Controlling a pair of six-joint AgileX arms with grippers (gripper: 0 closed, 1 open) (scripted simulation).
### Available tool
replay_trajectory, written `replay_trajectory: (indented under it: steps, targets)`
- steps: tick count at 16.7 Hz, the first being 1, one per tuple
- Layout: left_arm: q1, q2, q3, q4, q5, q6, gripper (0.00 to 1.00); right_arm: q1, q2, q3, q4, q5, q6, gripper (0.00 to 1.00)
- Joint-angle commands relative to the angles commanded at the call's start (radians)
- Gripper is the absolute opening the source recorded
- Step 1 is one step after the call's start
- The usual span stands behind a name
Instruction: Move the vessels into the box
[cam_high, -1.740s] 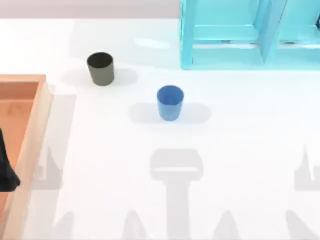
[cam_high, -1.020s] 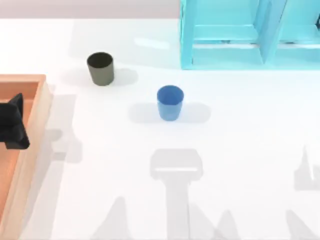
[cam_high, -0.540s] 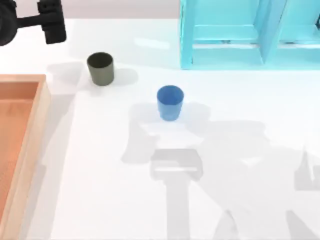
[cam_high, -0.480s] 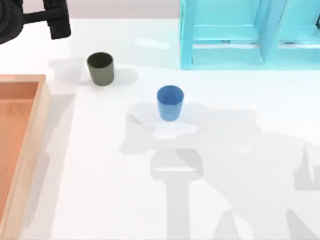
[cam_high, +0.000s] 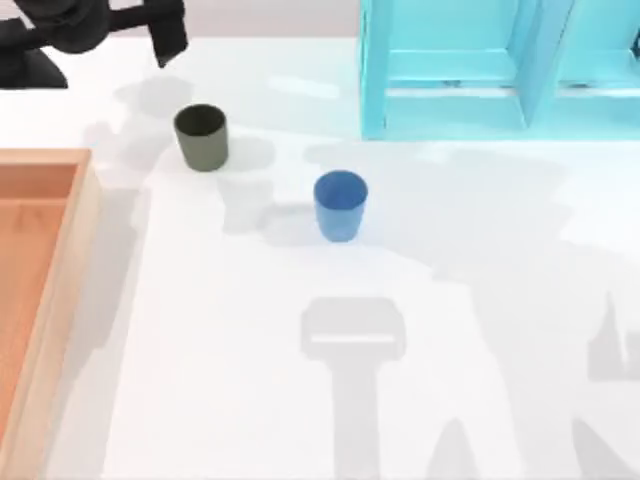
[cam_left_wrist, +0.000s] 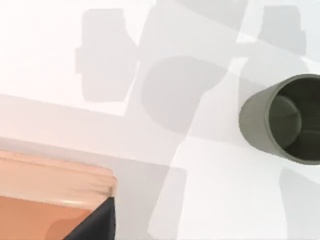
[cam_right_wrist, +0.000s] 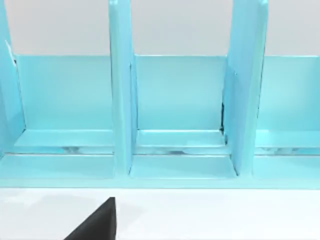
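While both vessels stood outside the box (cam_high: 60, 262), no part of the task could be counted as done; each cup was yet to be lifted and carried over. The dark olive-grey cup (cam_high: 201, 137) was seen toward the far left of the white surface (cam_high: 480, 300), just beyond the box's far corner and apart from its light wood rim. The blue cup (cam_high: 340, 205) was placed nearer the middle, well apart from the first. Both were set upright with mouths facing up, their long axes vertical, tapering to narrower bases. The orange-brown box was laid flat along the left edge, its open face upward and its long side running from far to near. The left claw (cam_high: 165, 30) was held above the far left corner, near the olive-grey cup; whether it was open or closed could not be told. From the left wrist view that cup's hollow inside (cam_left_wrist: 285, 117) was looked into. The cyan shelf unit (cam_high: 500, 70) was faced by the right wrist camera, where a dark part of the right claw (cam_right_wrist: 97, 222) was seen, its state not to be told
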Motion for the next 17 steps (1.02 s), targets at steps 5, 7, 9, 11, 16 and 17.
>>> replay_trajectory:
  steps: [5, 7, 9, 11, 16, 17]
  targets:
    - [-0.052, 0.281, 0.309, -0.207, -0.01, -0.023, 1.0, 0.0, 0.0, 0.0, 0.0, 0.0, 0.0, 1.0]
    - [-0.081, 0.346, 0.436, -0.269, -0.024, -0.018, 1.0, 0.0, 0.0, 0.0, 0.0, 0.0, 0.0, 1.0]
    - [-0.116, 0.395, 0.531, -0.311, -0.04, 0.0, 1.0, 0.0, 0.0, 0.0, 0.0, 0.0, 0.0, 1.0]
    - [-0.154, 0.419, 0.594, -0.335, -0.051, 0.024, 1.0, 0.0, 0.0, 0.0, 0.0, 0.0, 0.0, 1.0]
    - [-0.174, 0.426, 0.618, -0.343, -0.055, 0.04, 1.0, 0.0, 0.0, 0.0, 0.0, 0.0, 0.0, 1.0]
    - [-0.174, 0.426, 0.618, -0.343, -0.055, 0.04, 1.0, 0.0, 0.0, 0.0, 0.0, 0.0, 0.0, 1.0]
